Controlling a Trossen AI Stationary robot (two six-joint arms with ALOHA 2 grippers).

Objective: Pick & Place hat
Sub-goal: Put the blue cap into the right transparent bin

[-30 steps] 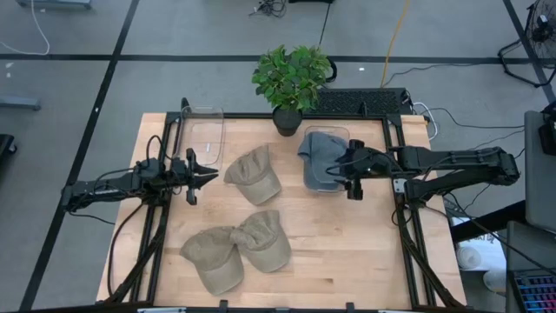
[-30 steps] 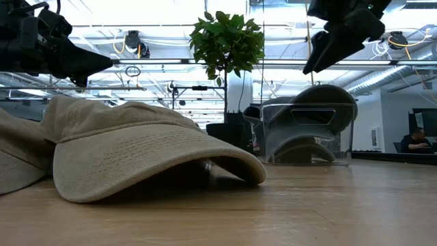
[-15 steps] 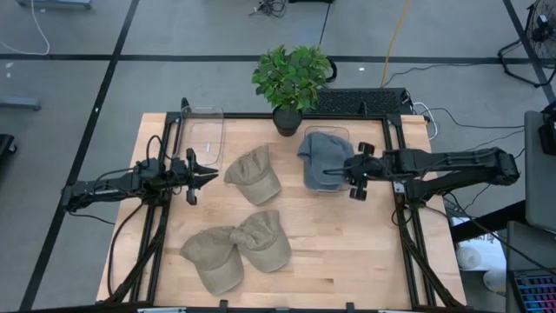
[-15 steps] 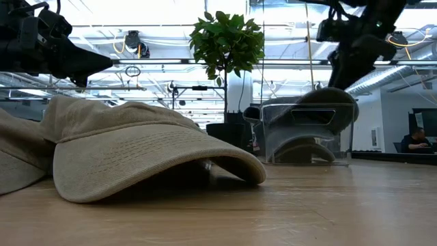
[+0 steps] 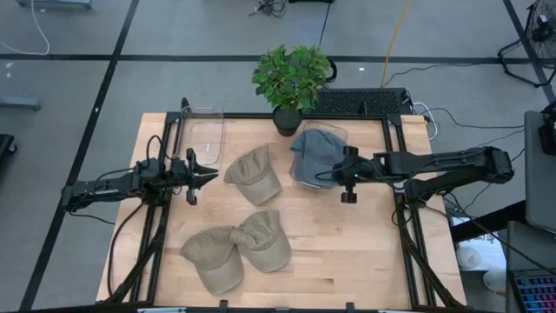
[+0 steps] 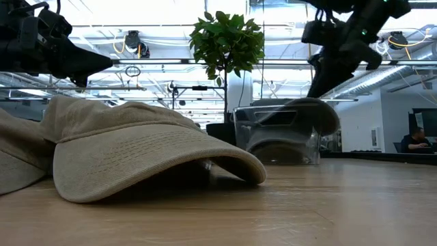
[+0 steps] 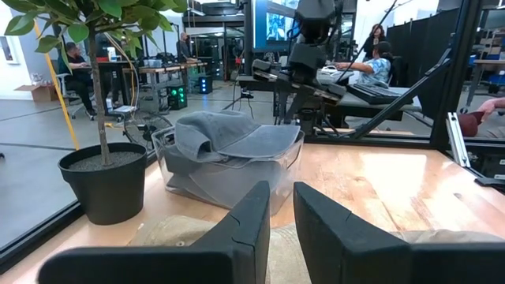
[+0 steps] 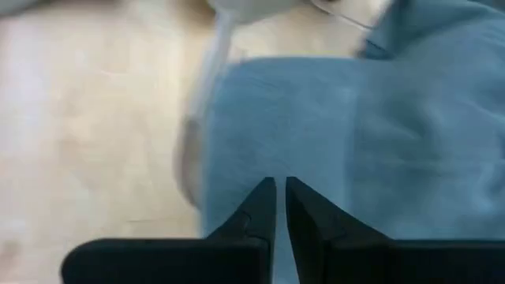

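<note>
A grey hat [image 5: 311, 152] lies in a clear box [image 5: 325, 131] at the table's far right, its crown bulging over the rim; the left wrist view shows the hat [image 7: 229, 134] in the box [image 7: 237, 180]. My right gripper [image 5: 330, 174] is shut and tilted steeply down against the hat's right side [image 8: 355, 118]. Three tan hats [image 5: 254, 174] [image 5: 265, 239] [image 5: 213, 258] rest on the tabletop. My left gripper [image 5: 211, 174] hovers left of the far tan hat, its fingers [image 7: 282, 189] a narrow gap apart, with nothing between them. My right gripper [image 8: 277, 185] has its shut fingertips against the grey hat's cloth [image 8: 260, 142], above the box's near-right rim. It comes in slanting steeply down from the table's right. Whether any cloth sits between the tips cannot be told. The hat stays in the box.
A second clear box [image 5: 206, 135] stands at the far left. A potted plant [image 5: 291, 83] stands at the far edge, just left of the hat's box. Bare wood lies at the near right. Black frame rails run along both sides.
My right gripper has shut, drawn back a little toward the right edge, then gone toward the table's left against the grey hat. The clear box with the hat has slid left, toward the plant.
</note>
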